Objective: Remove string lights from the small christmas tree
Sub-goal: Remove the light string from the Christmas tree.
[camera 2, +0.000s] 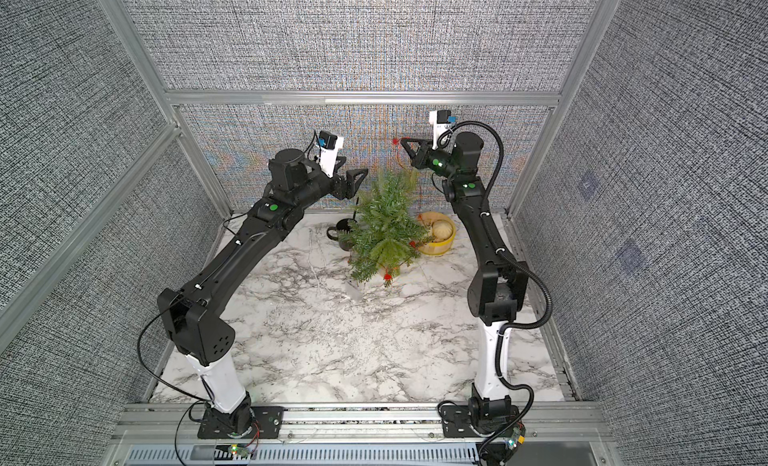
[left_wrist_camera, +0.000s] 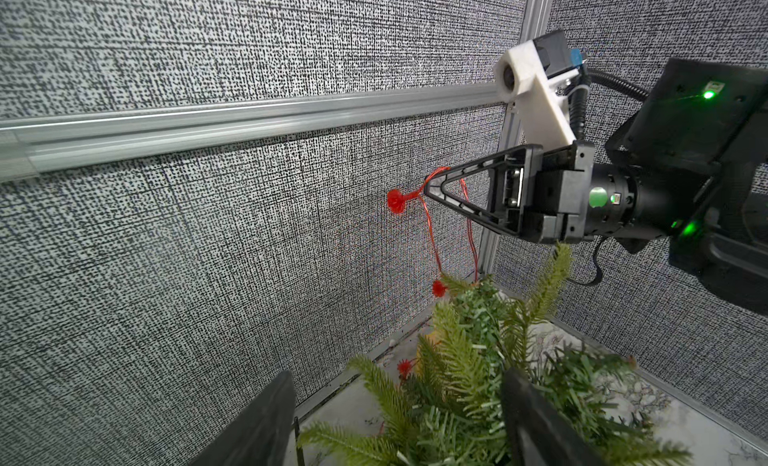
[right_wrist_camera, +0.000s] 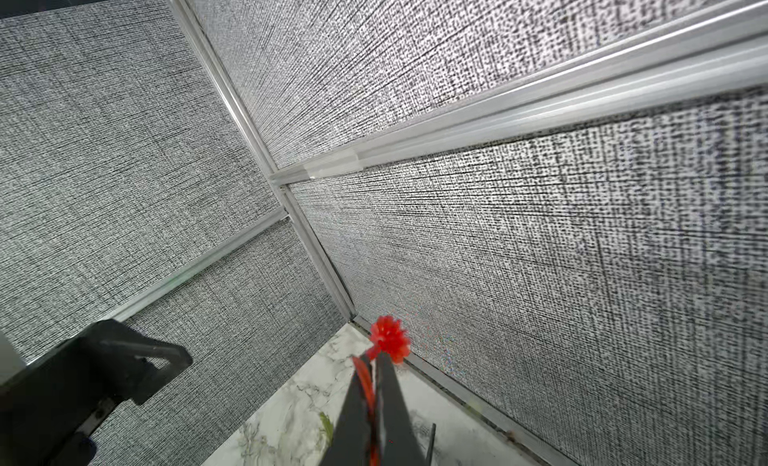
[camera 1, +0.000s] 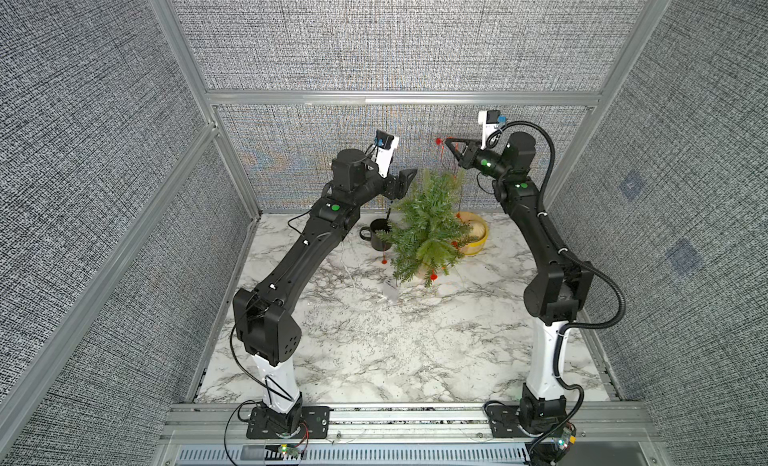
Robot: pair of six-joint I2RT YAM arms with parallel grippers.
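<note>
Something pale, perhaps a clear box [camera 1: 390,293], lay on the marble table [camera 1: 374,339] just before the small christmas tree [camera 1: 428,231], which stood between a black mug [camera 1: 376,237] (left) and a yellow bowl [camera 1: 482,235]. Above its top, the left gripper [camera 1: 405,179] gaped empty. The right gripper [left_wrist_camera: 428,189] pinched the string lights [left_wrist_camera: 395,200] high by the far wall, other bulbs lying among the branches.

Small christmas tree [camera 1: 428,231] stands rear-centre on table [camera 1: 374,339]. Mug [camera 1: 377,234] just left of it, bowl [camera 1: 478,235] just right. String lights [left_wrist_camera: 395,200] run from tree up to right gripper [left_wrist_camera: 428,189] above.
</note>
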